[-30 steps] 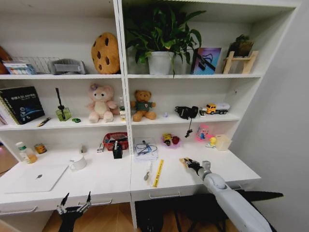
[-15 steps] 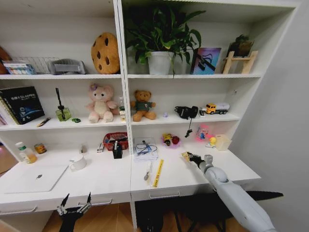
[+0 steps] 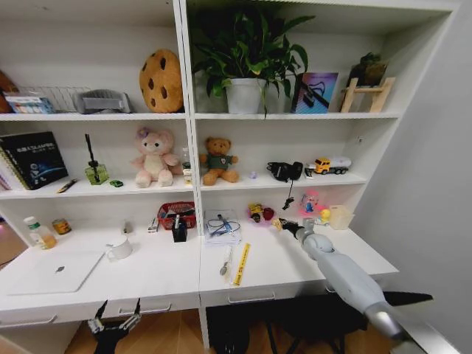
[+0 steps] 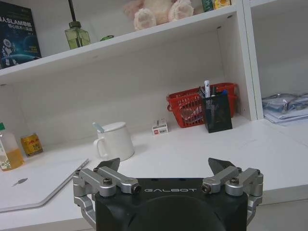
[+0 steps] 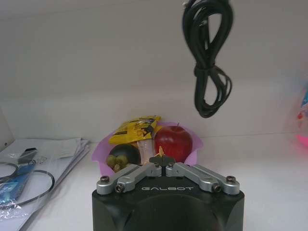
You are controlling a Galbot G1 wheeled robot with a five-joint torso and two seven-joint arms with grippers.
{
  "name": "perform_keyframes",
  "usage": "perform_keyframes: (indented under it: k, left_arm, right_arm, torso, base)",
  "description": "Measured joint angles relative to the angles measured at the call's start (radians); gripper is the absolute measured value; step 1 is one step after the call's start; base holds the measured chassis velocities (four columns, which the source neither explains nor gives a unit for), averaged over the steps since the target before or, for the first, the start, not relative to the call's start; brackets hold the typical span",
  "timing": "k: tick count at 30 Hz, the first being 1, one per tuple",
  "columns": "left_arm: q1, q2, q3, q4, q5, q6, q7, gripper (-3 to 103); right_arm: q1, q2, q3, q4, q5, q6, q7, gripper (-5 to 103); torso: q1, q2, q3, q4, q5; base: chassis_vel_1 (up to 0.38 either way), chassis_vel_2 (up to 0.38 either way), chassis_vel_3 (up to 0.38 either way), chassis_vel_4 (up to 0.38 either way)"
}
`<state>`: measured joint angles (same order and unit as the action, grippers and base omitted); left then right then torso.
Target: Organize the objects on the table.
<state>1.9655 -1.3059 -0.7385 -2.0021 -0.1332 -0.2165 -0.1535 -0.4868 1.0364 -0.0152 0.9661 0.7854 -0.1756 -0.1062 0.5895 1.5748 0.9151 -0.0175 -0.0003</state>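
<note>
The table (image 3: 147,276) ran long and white across the head view, with one slim silver laptop (image 3: 55,271) lying flat and closed on its left end, well apart from everything my right arm was near. Past that, I counted one white mug (image 3: 119,248) with a spoon in it near the laptop's far corner, one red basket (image 3: 177,214) against the back wall, and one black pen holder (image 3: 179,231) standing just in front of the basket. One stack of papers (image 3: 222,228) lay to the right of the holder, and one yellow ruler (image 3: 241,264) lay nearer the front edge with a small silver tool (image 3: 226,265) beside it.

One pink bowl (image 5: 147,150) sat at the back of the table under the lower shelf, holding one red apple (image 5: 173,143), one dark round fruit (image 5: 123,155) and one yellow packet (image 5: 133,130). A looped black cable (image 5: 208,57) hung from the shelf above it.

My right gripper (image 5: 161,160) reached over the table just in front of that bowl, its jaws pinched together on a yellowish thing at the tips; I could not tell what it was. My left gripper (image 4: 164,169) hung in front of the table's front edge with its jaws spread wide and nothing between them.
</note>
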Motion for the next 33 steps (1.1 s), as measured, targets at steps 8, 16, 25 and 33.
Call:
perform_keyframes:
  k: [8,16,25,33]
  left_arm:
    - [-0.007,0.003,0.003,0.019,0.0,-0.001,0.0,100]
    - [-0.015,0.013,0.009,0.032,-0.008,-0.001,0.0,100]
    - [-0.03,0.029,0.013,0.038,-0.028,0.003,-0.001,100]
    - [-0.022,0.03,0.007,0.034,-0.033,0.003,-0.002,100]
  right_arm:
    - [0.091,0.083,-0.038,-0.127,-0.054,0.037,-0.019,0]
    - [0.206,0.171,-0.04,-0.272,-0.096,0.067,-0.036,0]
    - [0.215,0.205,-0.018,-0.303,-0.124,0.061,-0.02,0]
    - [0.189,0.213,0.042,-0.33,-0.172,0.059,0.001,0]
  torso:
    - [0.0,0.0,0.0,-0.0004,0.0002]
    - [0.0,0.0,0.0,0.0005,-0.0001]
    - [0.0,0.0,0.0,0.0,0.0]
    - [0.0,0.0,0.0,0.0,0.0004]
  base:
    - [0.0,0.0,0.0,0.0]
    - [0.0,0.0,0.0,0.0]
    - [0.0,0.0,0.0,0.0]
    - [0.0,0.0,0.0,0.0]
